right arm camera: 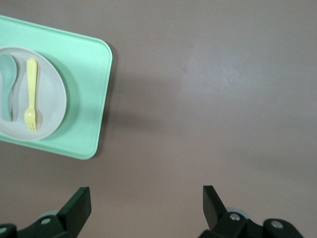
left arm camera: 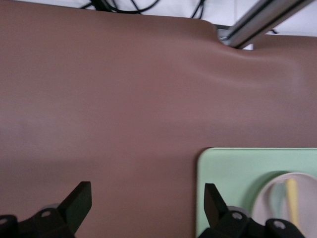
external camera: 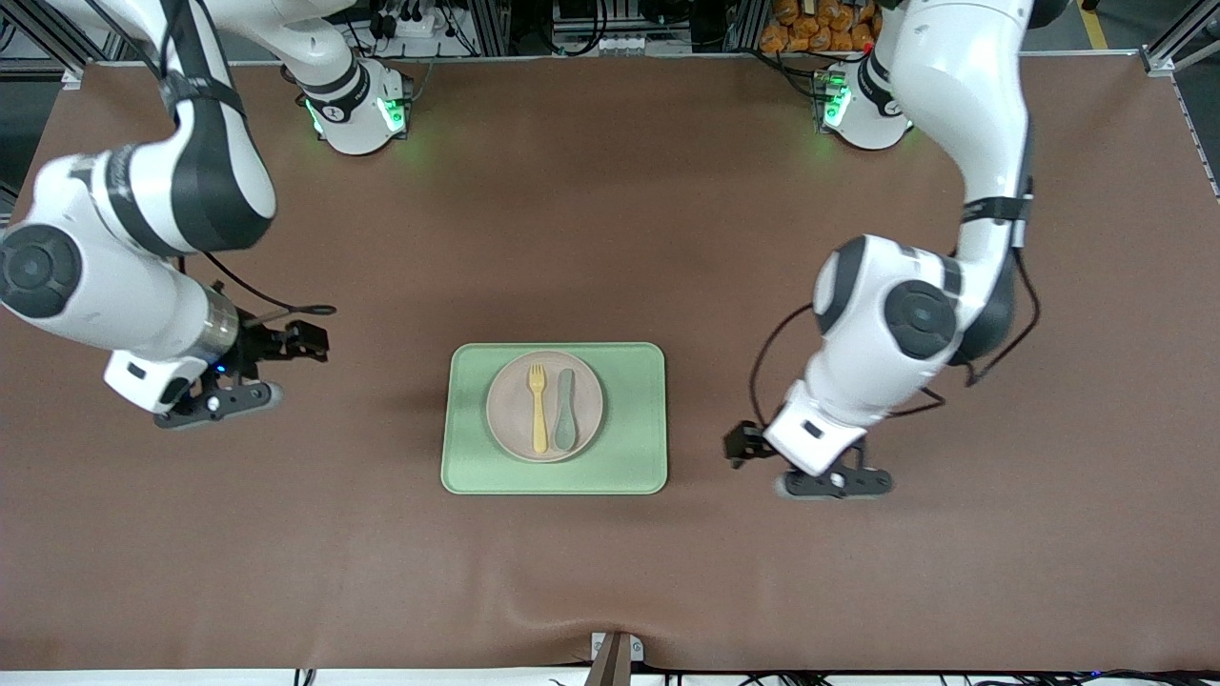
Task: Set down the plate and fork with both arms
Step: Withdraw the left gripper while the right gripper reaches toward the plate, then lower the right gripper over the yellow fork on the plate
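Two arms flank tray (external camera: 629,457) — left gripper (external camera: 834,483), right gripper (external camera: 214,403) agape

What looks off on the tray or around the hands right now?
Nothing stands out. The plate sits centered on the green tray, with the fork and spoon lying side by side on it. The left hand and right hand are open and empty, off the tray's two ends.

You are looking at a robotics lab: aluminium framing (external camera: 1168,52), loose cables (external camera: 591,29), and a brown mat-covered table (external camera: 610,219).
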Robot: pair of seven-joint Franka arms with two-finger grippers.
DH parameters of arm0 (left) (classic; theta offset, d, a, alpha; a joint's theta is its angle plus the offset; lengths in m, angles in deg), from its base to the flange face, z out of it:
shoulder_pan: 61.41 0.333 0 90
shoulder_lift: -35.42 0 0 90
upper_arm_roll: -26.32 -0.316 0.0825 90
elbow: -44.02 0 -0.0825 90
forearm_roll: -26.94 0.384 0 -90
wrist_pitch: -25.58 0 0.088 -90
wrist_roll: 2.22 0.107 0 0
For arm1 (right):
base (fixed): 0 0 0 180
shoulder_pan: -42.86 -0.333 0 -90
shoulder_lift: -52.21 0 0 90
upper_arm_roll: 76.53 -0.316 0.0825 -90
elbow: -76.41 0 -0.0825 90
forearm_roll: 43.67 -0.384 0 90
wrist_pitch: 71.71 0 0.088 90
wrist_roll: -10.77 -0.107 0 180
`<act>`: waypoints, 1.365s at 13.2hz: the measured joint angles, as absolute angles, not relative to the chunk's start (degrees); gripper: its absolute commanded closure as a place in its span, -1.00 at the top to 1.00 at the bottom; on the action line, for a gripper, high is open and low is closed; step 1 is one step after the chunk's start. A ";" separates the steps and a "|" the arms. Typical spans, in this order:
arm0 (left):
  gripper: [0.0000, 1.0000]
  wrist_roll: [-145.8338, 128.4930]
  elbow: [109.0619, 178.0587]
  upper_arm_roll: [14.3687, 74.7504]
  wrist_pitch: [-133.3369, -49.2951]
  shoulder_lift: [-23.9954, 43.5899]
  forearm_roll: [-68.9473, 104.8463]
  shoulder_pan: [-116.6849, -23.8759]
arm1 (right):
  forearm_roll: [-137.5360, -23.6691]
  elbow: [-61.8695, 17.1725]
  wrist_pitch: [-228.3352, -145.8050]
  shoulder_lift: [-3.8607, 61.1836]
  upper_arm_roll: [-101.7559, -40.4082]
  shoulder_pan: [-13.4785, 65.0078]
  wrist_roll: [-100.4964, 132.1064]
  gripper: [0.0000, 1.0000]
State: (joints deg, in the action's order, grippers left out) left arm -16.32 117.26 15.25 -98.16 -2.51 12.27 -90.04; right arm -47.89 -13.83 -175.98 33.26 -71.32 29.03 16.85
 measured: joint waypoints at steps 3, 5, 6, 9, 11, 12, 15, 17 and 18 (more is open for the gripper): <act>1.00 -7.34 117.67 15.21 -95.85 -2.46 12.29 -84.55 | -50.22 -13.33 -182.20 29.04 -71.55 27.12 16.84 1.00; 1.00 -1.22 117.66 15.23 -94.71 -2.03 13.62 -81.00 | -51.25 -13.18 -187.79 25.90 -71.58 25.21 16.81 1.00; 1.00 0.19 117.64 16.00 -93.59 -1.60 15.52 -78.85 | -51.39 -13.08 -189.81 24.42 -71.59 24.41 16.79 1.00; 1.00 0.81 117.51 26.44 -85.55 2.32 24.16 -68.81 | -51.96 -12.57 -192.42 21.97 -71.62 23.16 16.73 1.00; 1.00 -0.68 117.29 29.15 -79.35 6.96 27.52 -67.61 | -52.81 -12.47 -193.00 21.55 -71.66 22.72 16.73 1.00; 1.00 -2.36 117.23 29.63 -76.09 9.66 27.92 -68.06 | -53.05 -12.47 -194.13 21.24 -71.69 22.39 16.73 1.00; 1.00 -5.97 117.59 29.89 -66.16 17.14 28.27 -69.24 | -53.15 -11.73 -196.23 19.18 -71.79 19.50 16.74 1.00; 1.00 -6.00 118.64 29.73 -61.52 20.80 28.38 -68.20 | -53.15 -9.77 -197.02 17.25 -71.78 17.32 16.63 1.00; 1.00 -6.00 119.53 29.68 -59.56 22.77 28.38 -67.65 | -53.15 -8.81 -197.48 16.41 -71.77 16.76 16.59 1.00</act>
